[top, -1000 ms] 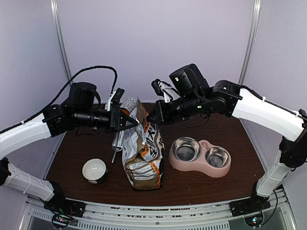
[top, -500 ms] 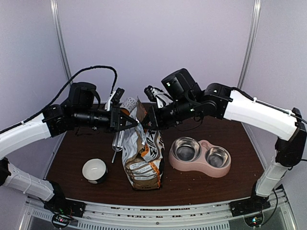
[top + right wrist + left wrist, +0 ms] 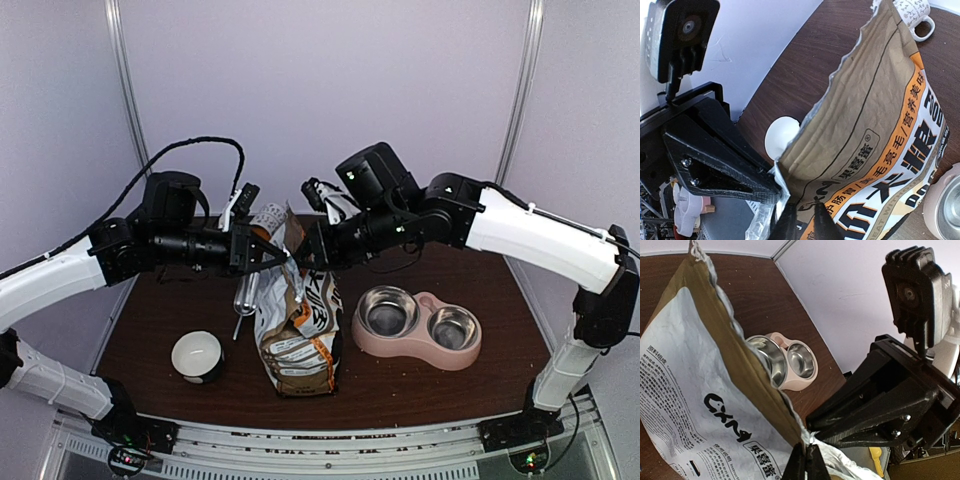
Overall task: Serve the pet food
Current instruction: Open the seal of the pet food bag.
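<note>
The printed pet food bag point(image 3: 298, 325) stands upright at the table's middle, and its top is closed. No pet food shows; the kibble is hidden inside the bag. My left gripper point(image 3: 284, 256) is shut on the bag's top edge from the left, and its fingers point(image 3: 801, 462) pinch the rim. My right gripper point(image 3: 309, 258) meets it from the right. Its fingertips point(image 3: 789, 220) straddle the same top corner of the bag point(image 3: 875, 125) and are slightly open around it. The pink double bowl point(image 3: 418, 328) with empty steel cups sits to the right of the bag.
A small white bowl point(image 3: 197, 355) sits front left of the bag. A steel tube-like utensil point(image 3: 243, 295) lies left of the bag, and a printed mug point(image 3: 268, 215) stands behind it. The pink double bowl also shows in the left wrist view point(image 3: 790, 365).
My right arm has swung left and brought its gripper to the bag's top corner, opposite the left gripper. The left arm and the bag have not moved.
</note>
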